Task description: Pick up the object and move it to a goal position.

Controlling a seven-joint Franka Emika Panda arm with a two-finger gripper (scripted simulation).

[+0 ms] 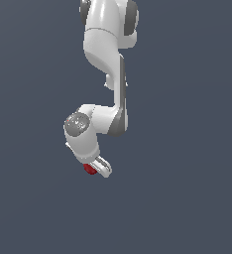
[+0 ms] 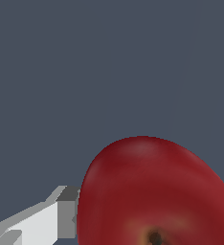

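From my station, the only ground I see is a flat slate-grey surface (image 1: 187,208), one even tone across the whole exterior view. The wrist view shows the same grey surface (image 2: 61,72). The object (image 1: 89,169), small and dark red, shows against it; whether it touches it, I cannot tell.

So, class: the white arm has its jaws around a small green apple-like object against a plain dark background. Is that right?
One thing is wrong: the object is dark red, not green, as the wrist view shows up close. The rest stands: the white arm's gripper has its jaws around it against a plain dark background.
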